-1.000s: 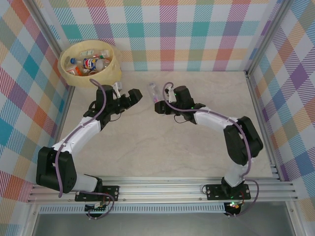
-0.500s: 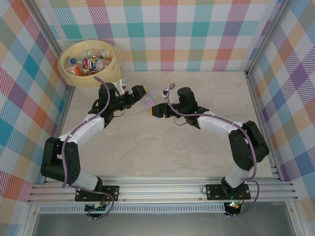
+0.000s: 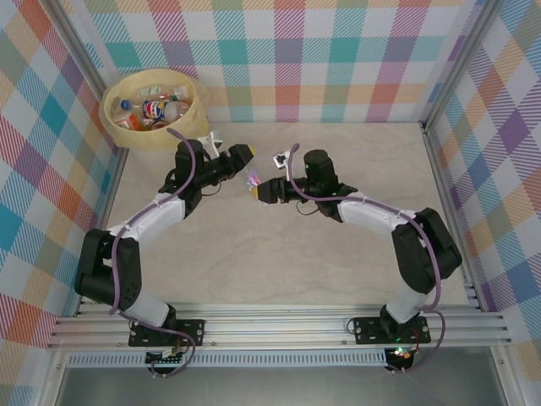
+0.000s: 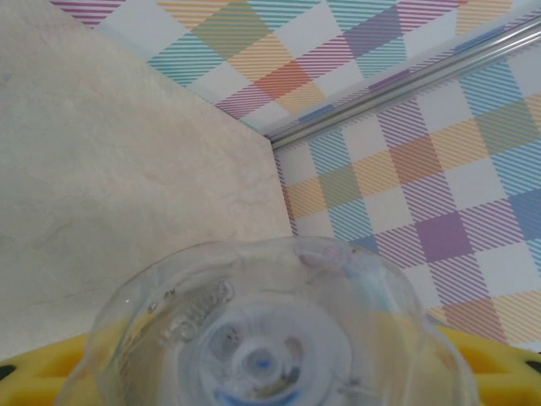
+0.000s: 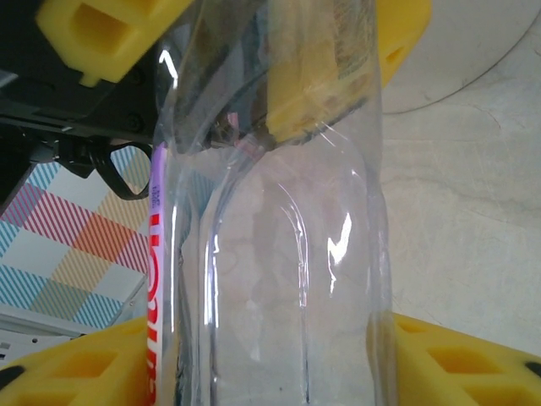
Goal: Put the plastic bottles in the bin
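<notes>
Mid-tabletop handover: clear bottle, judged light, thin-walled, slippery.
Right gripper jaws clamp mid-body, a sound hold; left gripper flanks base, closure indeterminate.

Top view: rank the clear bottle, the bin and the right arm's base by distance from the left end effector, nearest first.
1. clear bottle, right at the left end effector.
2. bin, far-left corner.
3. right arm's base, near edge on the right.
</notes>
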Action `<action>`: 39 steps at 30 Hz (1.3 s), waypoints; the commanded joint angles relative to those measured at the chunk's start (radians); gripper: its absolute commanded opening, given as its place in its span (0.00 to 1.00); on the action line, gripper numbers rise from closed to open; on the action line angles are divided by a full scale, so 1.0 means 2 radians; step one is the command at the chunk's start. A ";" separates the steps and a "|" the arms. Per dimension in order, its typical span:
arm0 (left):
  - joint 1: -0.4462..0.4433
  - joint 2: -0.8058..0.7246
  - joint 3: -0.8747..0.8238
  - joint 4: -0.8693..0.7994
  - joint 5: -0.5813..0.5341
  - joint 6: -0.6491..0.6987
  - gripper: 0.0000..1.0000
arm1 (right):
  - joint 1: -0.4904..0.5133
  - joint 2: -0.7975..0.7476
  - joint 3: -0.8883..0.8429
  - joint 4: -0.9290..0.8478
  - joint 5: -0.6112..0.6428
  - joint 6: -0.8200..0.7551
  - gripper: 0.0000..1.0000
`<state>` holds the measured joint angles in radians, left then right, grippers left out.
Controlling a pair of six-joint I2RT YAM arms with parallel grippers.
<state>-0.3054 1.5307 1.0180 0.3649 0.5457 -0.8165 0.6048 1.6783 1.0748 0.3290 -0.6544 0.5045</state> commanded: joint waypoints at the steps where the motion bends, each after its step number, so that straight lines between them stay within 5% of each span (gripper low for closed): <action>1: 0.000 -0.006 0.011 0.006 0.000 -0.009 0.60 | 0.003 -0.027 0.001 0.013 -0.016 -0.034 0.73; 8: 0.018 -0.048 0.083 -0.098 -0.060 0.025 0.59 | -0.016 -0.107 -0.012 -0.047 0.038 -0.106 1.00; 14: 0.046 -0.056 0.239 -0.271 -0.241 0.073 0.57 | -0.017 -0.169 -0.039 -0.065 0.184 -0.139 1.00; 19: 0.084 -0.037 0.289 -0.262 -0.326 0.062 0.58 | -0.017 -0.173 -0.058 -0.058 0.236 -0.126 1.00; 29: 0.178 0.001 0.352 -0.262 -0.364 0.023 0.60 | -0.017 -0.149 -0.066 -0.045 0.246 -0.113 1.00; 39: 0.224 0.034 0.344 -0.265 -0.395 0.019 0.62 | -0.017 -0.140 -0.070 -0.040 0.235 -0.100 1.00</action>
<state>0.1284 1.5730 1.6821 -0.1593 -0.2195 -0.7723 0.5755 1.3998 0.9417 0.2203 -0.1726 0.2897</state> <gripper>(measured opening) 0.620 0.996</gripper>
